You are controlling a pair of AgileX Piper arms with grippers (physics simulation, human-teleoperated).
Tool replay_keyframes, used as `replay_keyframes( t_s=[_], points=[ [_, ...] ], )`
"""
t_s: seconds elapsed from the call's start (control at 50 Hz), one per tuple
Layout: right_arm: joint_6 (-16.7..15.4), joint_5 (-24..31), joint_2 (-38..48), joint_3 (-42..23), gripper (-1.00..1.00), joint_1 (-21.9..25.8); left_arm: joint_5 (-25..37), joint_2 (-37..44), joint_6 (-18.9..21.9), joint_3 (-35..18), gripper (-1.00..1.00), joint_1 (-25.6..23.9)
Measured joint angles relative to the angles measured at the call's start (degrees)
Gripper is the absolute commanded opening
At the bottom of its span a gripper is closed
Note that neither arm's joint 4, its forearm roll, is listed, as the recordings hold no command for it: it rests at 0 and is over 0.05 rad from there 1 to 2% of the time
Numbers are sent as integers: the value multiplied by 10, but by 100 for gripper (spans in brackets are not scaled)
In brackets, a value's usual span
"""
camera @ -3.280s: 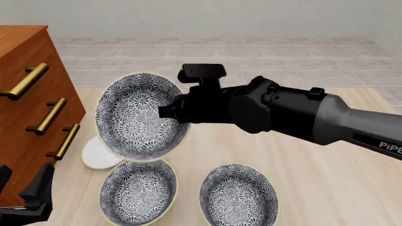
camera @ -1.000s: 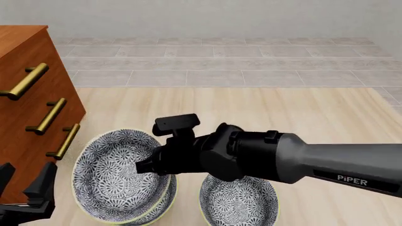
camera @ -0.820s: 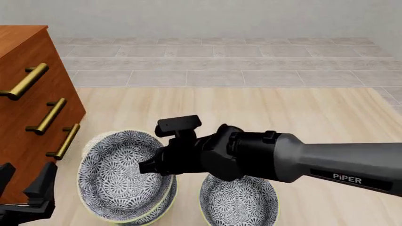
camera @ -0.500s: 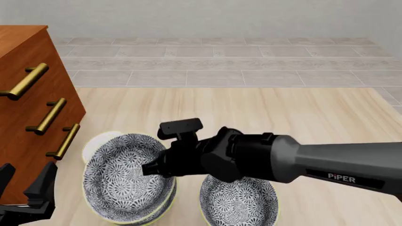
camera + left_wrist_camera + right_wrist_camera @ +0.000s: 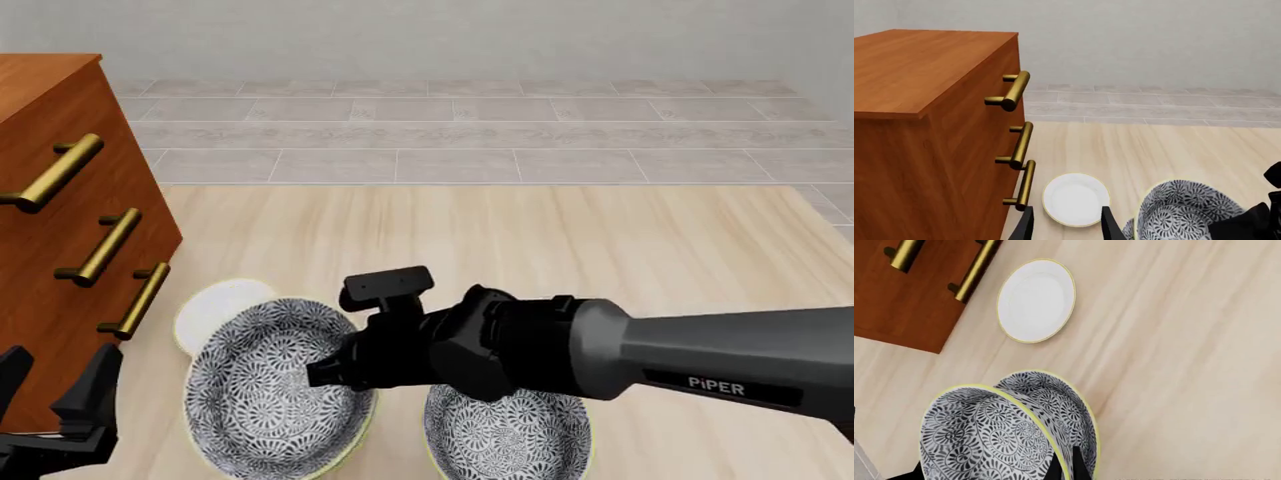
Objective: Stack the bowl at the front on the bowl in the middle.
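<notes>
My right claw (image 5: 1065, 469) is clenched on the rim of the bowl at the front (image 5: 274, 385), its thin fingers straddling the yellowish edge, so the bowl hangs just ahead of the claw. It sits tilted over the bowl in the middle (image 5: 1064, 412) directly beneath it. My left claw (image 5: 1066, 225) hangs released beside the white plate (image 5: 1074, 199) on the bench (image 5: 561, 240).

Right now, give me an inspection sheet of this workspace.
Surface: pale wood table.
Job's things: carried bowl, rim pinched, tilted over a second bowl beneath it; not seated.
Clutter: third bowl to the right; white plate behind, beside the dresser.
Grippers: right gripper shut on the carried bowl's rim; left gripper open, idle by the dresser.
Cables: nothing seen.
Surroundings: wooden dresser with brass handles, tiled floor, plain wall.
</notes>
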Motion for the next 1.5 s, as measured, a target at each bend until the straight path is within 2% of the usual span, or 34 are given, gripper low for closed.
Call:
replay_keyframes(
  t_s=[0.1,0.12,0.9,1.36,1.5],
  points=[
    [1,-2,0,2,-100,-1,-2,2,0,0,100,0],
    [1,-3,0,3,100,-1,-2,3,0,0,100,0],
    [-3,1,-8,-9,100,-10,7,-7,2,0,100,-2],
    [-47,72,-45,-104,100,-33,11,-12,3,0,100,-3],
    [-70,96,-54,-142,100,-45,15,-16,3,0,100,-3]
  ],
)
